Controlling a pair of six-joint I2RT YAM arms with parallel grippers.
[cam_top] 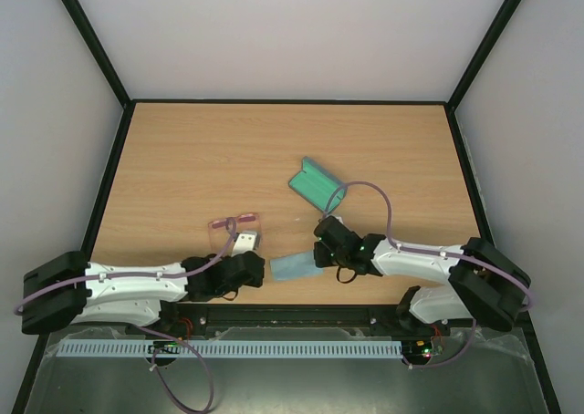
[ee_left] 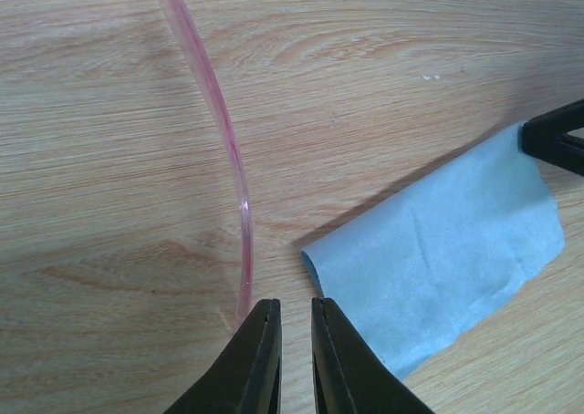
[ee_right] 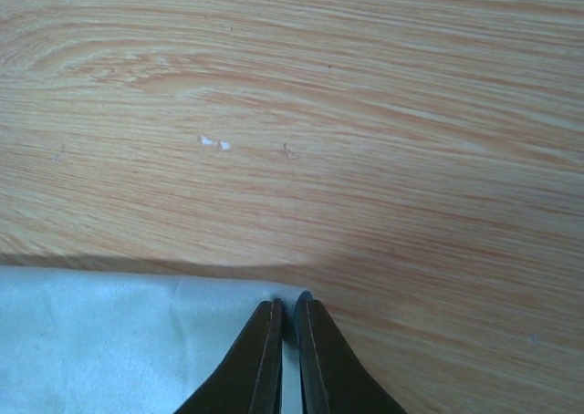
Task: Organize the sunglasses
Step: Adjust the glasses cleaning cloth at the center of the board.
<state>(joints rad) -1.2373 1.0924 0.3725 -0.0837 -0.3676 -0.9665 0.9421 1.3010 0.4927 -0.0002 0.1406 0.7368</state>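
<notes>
— Any lettering you can read?
— None. The case (cam_top: 315, 184) is too small in the top view to show a brand or label.
— The cloth (ee_left: 438, 259)?
— Plain light blue, with no print or tag on the side that shows.
— The sunglasses (ee_left: 228, 159)?
— Up close only a bare pink temple shows, with no marking on it.
— And the table (ee_right: 365, 113)?
— Wood grain only.
— The robot arms (cam_top: 119, 286)?
— White shells, with no legible text or number.
</notes>
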